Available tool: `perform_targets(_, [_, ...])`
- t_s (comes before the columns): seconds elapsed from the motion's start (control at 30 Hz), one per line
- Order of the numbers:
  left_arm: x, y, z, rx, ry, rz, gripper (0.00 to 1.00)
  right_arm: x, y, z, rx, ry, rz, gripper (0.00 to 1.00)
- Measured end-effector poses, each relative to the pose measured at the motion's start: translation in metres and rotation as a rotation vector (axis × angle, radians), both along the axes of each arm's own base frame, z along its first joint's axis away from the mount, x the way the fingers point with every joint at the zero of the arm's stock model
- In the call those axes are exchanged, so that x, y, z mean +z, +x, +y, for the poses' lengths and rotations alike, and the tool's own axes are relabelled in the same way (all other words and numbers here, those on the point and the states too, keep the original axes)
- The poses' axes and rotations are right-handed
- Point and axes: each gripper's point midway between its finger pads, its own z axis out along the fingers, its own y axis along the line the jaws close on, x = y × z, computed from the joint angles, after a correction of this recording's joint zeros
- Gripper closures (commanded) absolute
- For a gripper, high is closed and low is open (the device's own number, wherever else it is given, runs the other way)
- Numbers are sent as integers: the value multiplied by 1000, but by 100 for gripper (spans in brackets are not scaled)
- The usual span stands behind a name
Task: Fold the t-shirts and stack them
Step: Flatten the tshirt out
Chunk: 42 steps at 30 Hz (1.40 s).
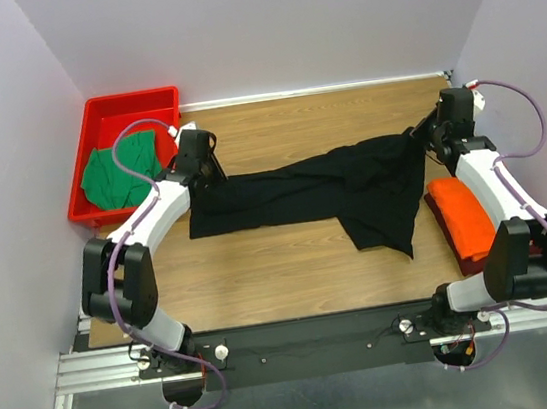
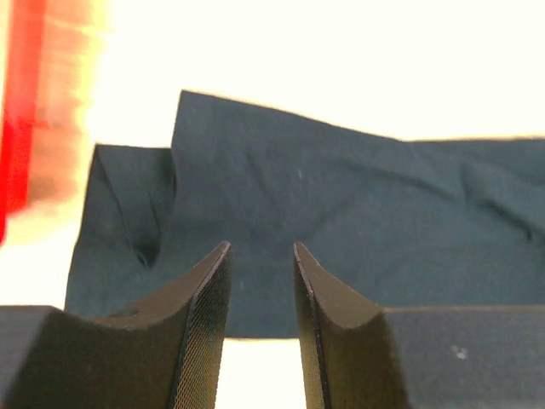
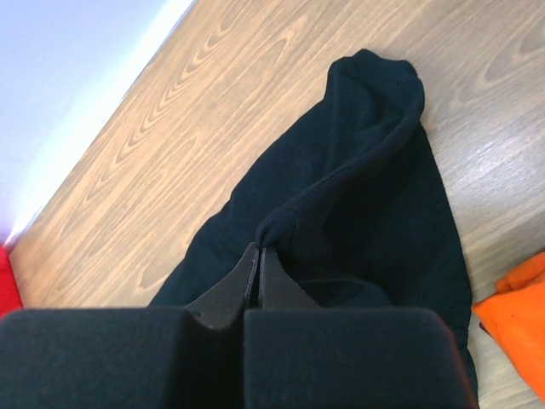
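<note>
Black t-shirt (image 1: 332,187) pinched by right hand (image 3: 258,256), left hand (image 2: 260,251) parted

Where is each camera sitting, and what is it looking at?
Top camera: high behind the robot, looking down at the table and black shirt; left arm and right arm show.
Left wrist: faces the shirt past its open left claw.
Right wrist: looks down its right claw, shut on the shirt.
Shared: the black shirt.

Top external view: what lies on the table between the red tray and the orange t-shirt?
The black t-shirt, spread from the left gripper to the right gripper; the top view shows it.
</note>
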Motion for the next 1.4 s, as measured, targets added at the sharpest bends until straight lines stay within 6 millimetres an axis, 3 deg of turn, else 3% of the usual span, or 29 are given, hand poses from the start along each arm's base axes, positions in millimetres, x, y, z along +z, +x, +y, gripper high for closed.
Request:
perform_targets(0.2, [-7, 25, 5, 47, 7, 20, 55, -5, -2, 7, 32, 22, 10, 99])
perform_targets(0.43, [-42, 20, 21, 118, 73, 118, 49, -7, -3, 15, 71, 48, 15, 100])
perform_targets(0.73, [-50, 21, 39, 187, 120, 132, 48, -18, -3, 25, 117, 81, 41, 100])
perform_targets(0.9, [-69, 20, 38, 181, 130, 172, 48, -20, -3, 28, 129, 90, 46, 100])
perform_targets(1.03, [-78, 19, 34, 165, 120, 194, 58, -20, -3, 29, 133, 93, 47, 100])
perform_targets(1.23, [-72, 27, 25, 130, 76, 174, 99, -24, -1, 31, 144, 101, 54, 100])
perform_targets(1.4, [-44, 49, 19, 110, 36, 105, 100, -20, 9, 34, 162, 113, 53, 100])
